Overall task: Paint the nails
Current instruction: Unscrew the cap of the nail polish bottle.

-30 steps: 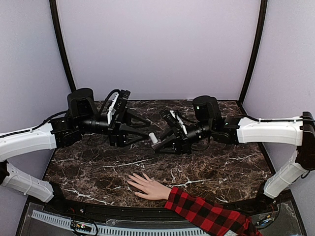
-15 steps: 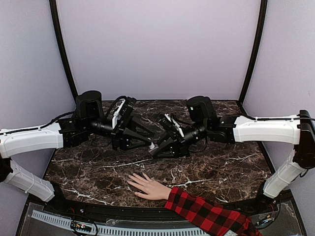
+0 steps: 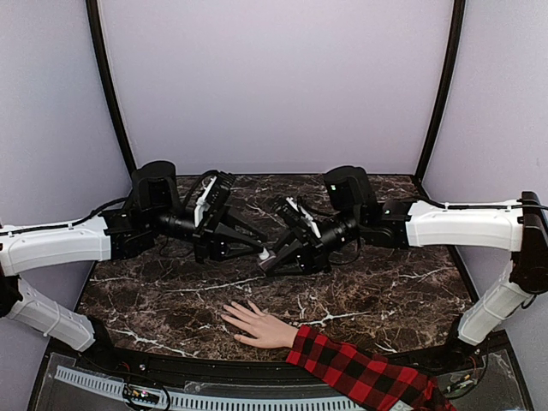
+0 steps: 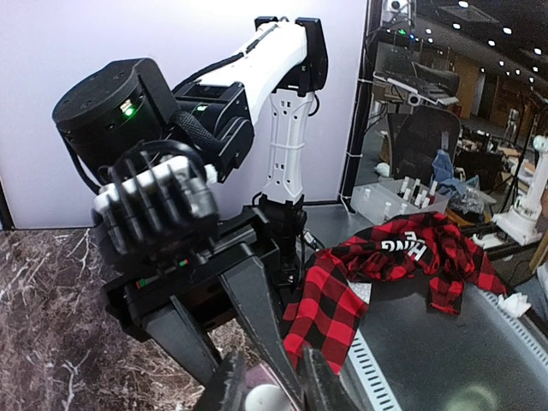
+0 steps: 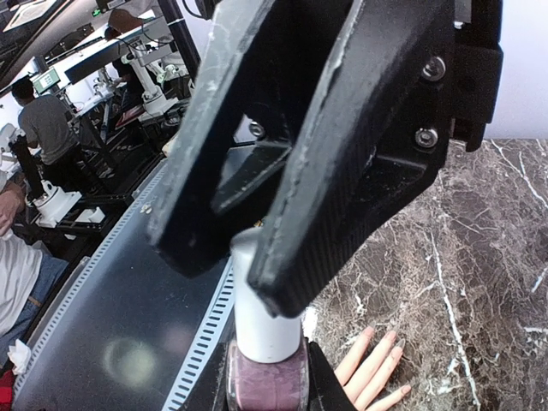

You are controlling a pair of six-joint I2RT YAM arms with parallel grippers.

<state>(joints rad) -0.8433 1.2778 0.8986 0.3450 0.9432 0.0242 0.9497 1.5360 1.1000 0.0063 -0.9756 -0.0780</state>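
Over the middle of the dark, white-veined marble table, the right end effector is clamped on a glass polish bottle of mauve lacquer. The left end effector, narrowed, holds its tapered black fingers part open around the cylindrical white cap. The nails tip a pale mannequin hand, which lies flat with its fingers spread near the table's near edge, well apart from the bottle. A red-and-black plaid sleeve trails off that edge.

Dark marble table is seen; white-capped polish bottle is raised above its centre; perforated strip is laid at 6 o'clock.
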